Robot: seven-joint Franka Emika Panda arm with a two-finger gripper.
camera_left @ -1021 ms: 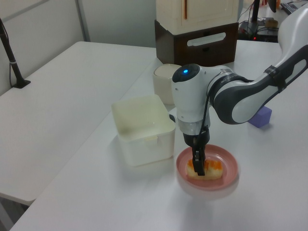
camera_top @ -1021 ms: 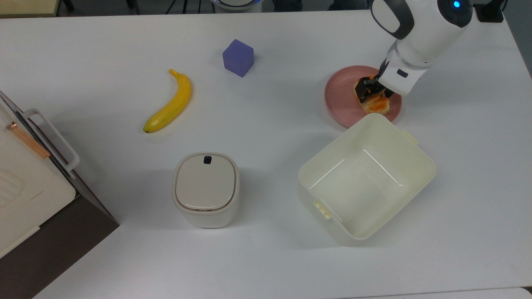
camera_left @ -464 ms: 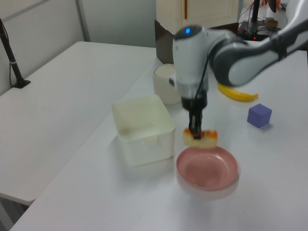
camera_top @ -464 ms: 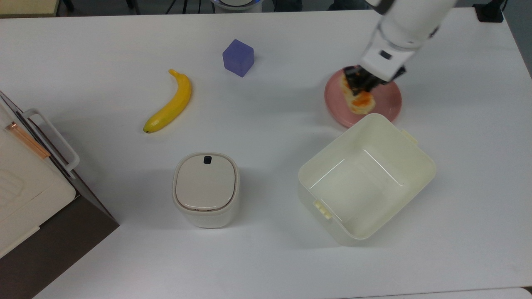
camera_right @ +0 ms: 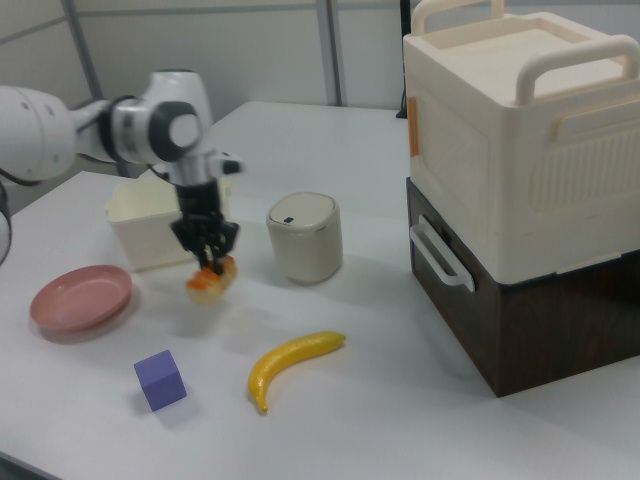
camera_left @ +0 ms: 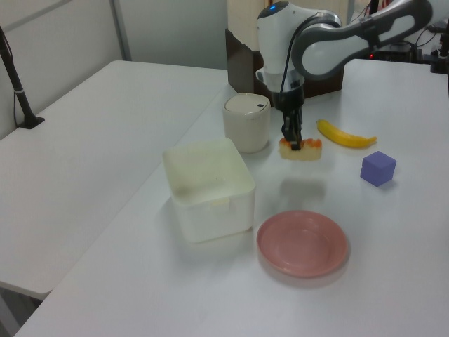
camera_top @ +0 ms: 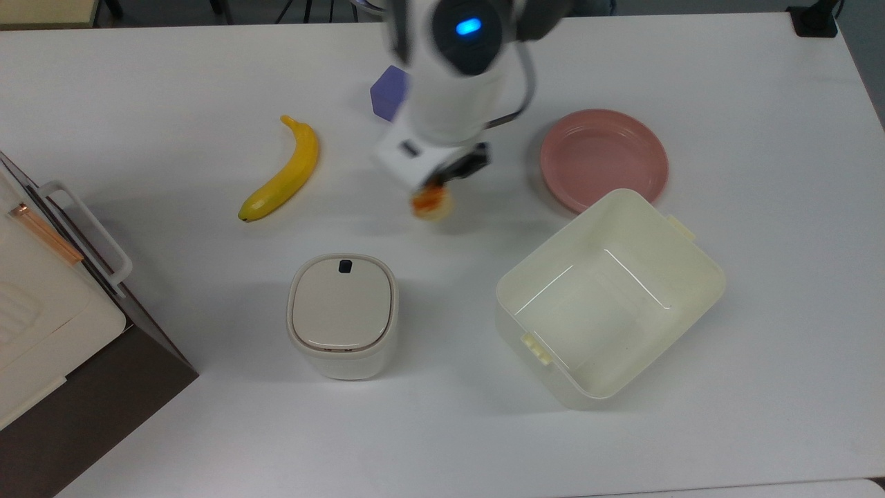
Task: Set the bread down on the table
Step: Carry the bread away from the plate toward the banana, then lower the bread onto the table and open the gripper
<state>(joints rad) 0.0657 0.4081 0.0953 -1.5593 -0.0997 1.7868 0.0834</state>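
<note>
Orange-glazed and pale tan, the bread (camera_left: 300, 149) hangs clear of the white table (camera_top: 173, 76), pinched from above between the fingers of the gripper (camera_left: 294, 143), which are closed onto its top; its shadow lies on the tabletop below it in the left view. In the top view the gripper (camera_top: 442, 183) sits over bare table with the bread (camera_top: 431, 204) just under its tip. The pink plate (camera_top: 603, 160) is well off to the top view's right of the gripper, the yellow banana (camera_top: 283, 173) off to the top view's left, and the purple cube (camera_top: 387, 93) just behind the arm. The lidded cream canister (camera_top: 342, 315) and the open cream box (camera_top: 608, 294) stand nearer the top view's bottom edge.
</note>
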